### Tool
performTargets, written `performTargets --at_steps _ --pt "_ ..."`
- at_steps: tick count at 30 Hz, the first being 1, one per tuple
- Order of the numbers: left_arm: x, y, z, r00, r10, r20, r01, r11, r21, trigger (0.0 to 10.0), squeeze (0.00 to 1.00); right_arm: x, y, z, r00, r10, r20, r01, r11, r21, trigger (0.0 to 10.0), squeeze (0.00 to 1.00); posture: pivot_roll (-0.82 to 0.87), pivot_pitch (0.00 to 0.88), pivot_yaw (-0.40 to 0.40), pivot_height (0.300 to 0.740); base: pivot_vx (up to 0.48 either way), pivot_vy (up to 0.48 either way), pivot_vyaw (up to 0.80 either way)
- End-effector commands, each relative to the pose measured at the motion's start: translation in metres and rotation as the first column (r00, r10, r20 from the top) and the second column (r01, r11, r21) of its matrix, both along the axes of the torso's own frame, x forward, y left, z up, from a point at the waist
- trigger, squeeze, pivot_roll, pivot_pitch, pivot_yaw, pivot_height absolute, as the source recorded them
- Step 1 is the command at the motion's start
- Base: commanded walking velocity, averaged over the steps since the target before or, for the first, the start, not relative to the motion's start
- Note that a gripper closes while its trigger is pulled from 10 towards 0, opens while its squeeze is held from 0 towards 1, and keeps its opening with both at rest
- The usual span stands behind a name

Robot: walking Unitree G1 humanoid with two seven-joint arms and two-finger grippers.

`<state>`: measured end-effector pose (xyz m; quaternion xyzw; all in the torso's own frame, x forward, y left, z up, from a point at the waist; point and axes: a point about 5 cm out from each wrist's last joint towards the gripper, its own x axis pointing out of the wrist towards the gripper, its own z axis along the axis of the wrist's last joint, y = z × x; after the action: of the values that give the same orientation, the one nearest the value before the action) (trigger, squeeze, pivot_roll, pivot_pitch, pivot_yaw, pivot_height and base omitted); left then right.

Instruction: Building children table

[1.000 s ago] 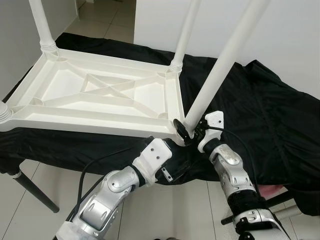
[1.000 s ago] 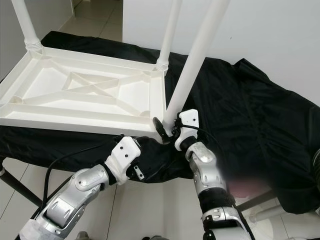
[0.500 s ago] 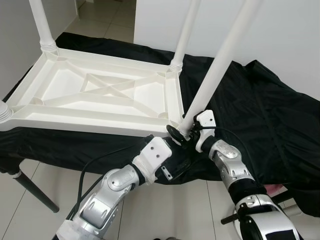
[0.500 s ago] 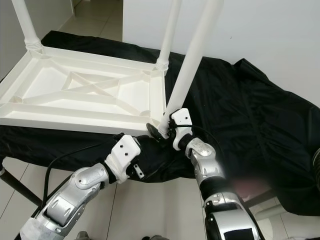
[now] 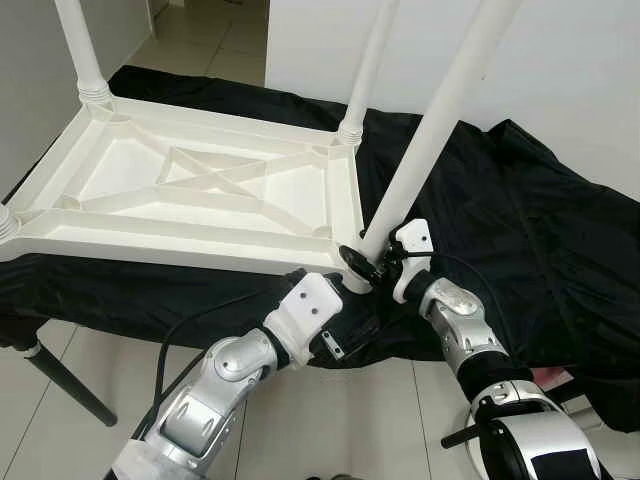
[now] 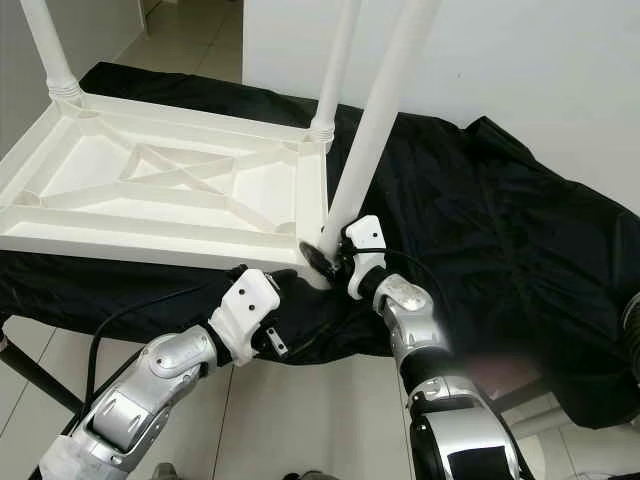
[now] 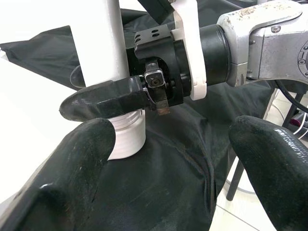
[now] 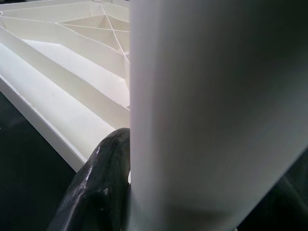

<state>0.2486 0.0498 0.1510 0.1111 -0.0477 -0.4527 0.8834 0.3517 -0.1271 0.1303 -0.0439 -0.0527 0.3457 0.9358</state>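
At the near corner of the upturned white table (image 5: 200,190), the right gripper (image 5: 368,262) is clamping the tilted leg (image 5: 430,130) — left wrist view is showing its ribbed base; left gripper (image 7: 168,163) jaws are gaping wide.

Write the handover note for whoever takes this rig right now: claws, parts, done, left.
Right claw: shut on the tilted white leg near its base, at the near right corner of the upturned tabletop.
Left claw: open, holding nothing, just below that corner, facing the leg's ribbed base.
Parts: tabletop lies underside up on the black cloth.
Done: far left leg and far right leg stand upright in their corners; a ribbed base sits at the near left corner.
Left: the gripped leg leans and looks unseated; straighten it and seat it in its corner.
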Motion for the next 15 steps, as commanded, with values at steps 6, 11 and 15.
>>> performTargets --at_steps 6,11,15 --pt "-0.005 -0.002 -0.004 0.999 -0.028 -0.014 0.028 1.0 0.008 10.0 0.0 -0.001 -0.007 -0.008 0.985 -0.168 -0.028 0.168 0.986 -0.006 10.0 0.0 0.09 0.097 -0.152 0.74 0.0 0.0 0.0" --pt "-0.006 -0.003 -0.004 0.999 -0.032 -0.018 0.032 0.999 0.008 10.0 0.0 0.001 -0.006 -0.009 0.96 -0.274 -0.054 0.275 0.961 0.015 10.0 0.0 0.09 0.098 -0.149 0.74 0.0 0.0 0.0" --pt "-0.007 -0.004 -0.005 0.999 -0.038 -0.02 0.038 0.999 0.008 10.0 0.0 -0.001 0.003 -0.013 0.902 -0.401 -0.162 0.421 0.898 0.123 10.0 0.0 0.08 0.098 -0.151 0.74 0.0 0.0 0.0"
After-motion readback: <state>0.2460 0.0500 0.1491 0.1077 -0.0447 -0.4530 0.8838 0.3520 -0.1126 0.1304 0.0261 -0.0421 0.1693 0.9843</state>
